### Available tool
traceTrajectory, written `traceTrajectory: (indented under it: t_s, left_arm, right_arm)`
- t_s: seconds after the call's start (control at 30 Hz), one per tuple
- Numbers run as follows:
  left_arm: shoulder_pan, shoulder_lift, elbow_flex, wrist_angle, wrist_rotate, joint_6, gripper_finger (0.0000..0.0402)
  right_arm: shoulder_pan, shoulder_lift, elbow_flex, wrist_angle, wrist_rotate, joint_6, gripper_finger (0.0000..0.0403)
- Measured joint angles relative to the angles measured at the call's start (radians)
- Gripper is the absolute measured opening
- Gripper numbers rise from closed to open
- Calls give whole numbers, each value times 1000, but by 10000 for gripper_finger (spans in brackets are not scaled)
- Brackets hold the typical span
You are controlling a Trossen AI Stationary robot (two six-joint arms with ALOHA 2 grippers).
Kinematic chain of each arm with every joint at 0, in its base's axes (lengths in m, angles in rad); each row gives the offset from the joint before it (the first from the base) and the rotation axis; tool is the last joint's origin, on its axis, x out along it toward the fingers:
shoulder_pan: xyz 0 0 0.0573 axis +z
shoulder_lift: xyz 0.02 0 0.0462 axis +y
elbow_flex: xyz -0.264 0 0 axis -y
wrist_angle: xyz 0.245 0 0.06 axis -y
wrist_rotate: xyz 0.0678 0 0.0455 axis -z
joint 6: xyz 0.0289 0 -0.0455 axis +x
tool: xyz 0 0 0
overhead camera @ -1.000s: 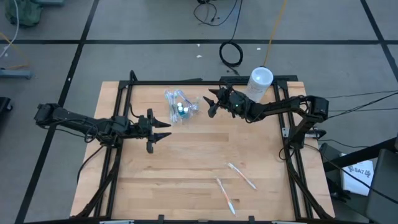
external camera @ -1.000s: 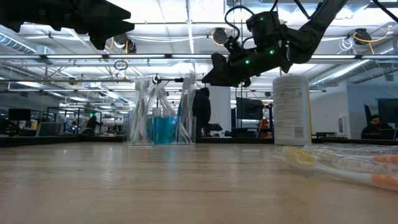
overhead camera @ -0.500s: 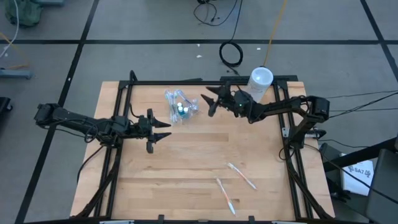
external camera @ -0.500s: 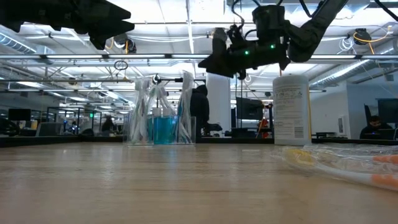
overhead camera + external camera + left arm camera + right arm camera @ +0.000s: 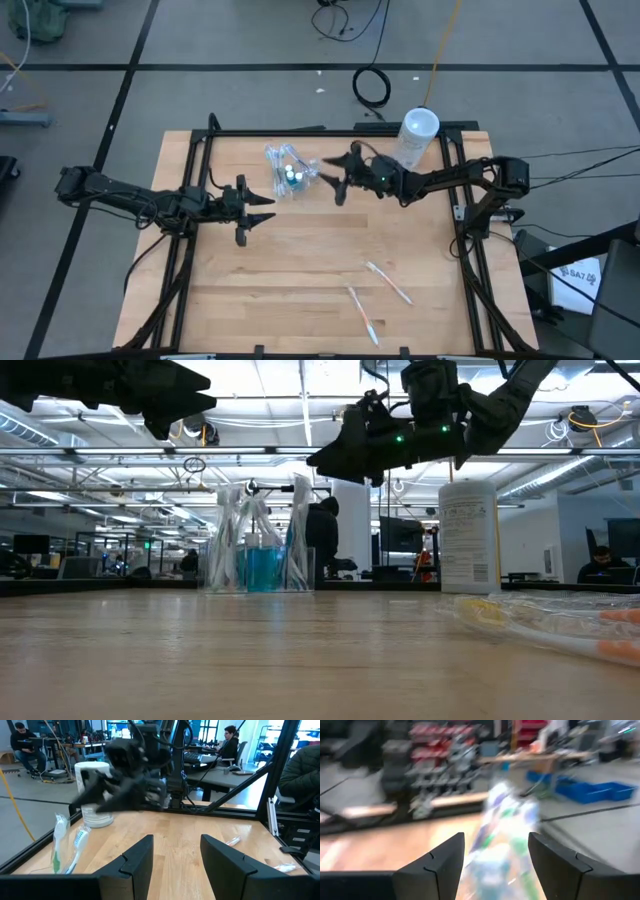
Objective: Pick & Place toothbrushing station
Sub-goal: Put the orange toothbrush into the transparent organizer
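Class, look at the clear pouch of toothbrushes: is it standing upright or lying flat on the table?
Upright. In the low view the pouch stands tall on the table, toothbrush handles rising inside it.

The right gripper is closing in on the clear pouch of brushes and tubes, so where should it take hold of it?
My guess: pinch the pouch near its upper, crinkled part, coming from the canister side, where the right gripper already hangs open. In the low view the pouch stands upright with toothbrushes rising above the teal tubes, so the top is slimmer than the base.
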Motion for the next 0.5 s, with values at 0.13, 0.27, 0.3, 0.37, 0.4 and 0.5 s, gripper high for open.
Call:
traceTrajectory:
  t_s: [0.13,0.27,0.3,0.37,0.4,0.5]
  left_arm:
    - [0,0,0,10,0,0,170]
    - [0,0,0,17,-2,0,170]
    - [0,0,0,21,-3,0,170]
    - [0,0,0,21,-4,-3,170]
    - [0,0,0,21,-5,-5,170]
    - [0,0,0,33,-9,-3,170]
  right_arm:
    - [45,0,0,-92,-57,0,212]
    - [92,-30,0,-232,0,-38,212]
    - [103,-44,0,-277,40,-40,212]
    - [124,-83,0,-384,94,-25,212]
    - [136,-103,0,-435,103,-9,212]
    - [185,-167,0,-624,89,55,212]
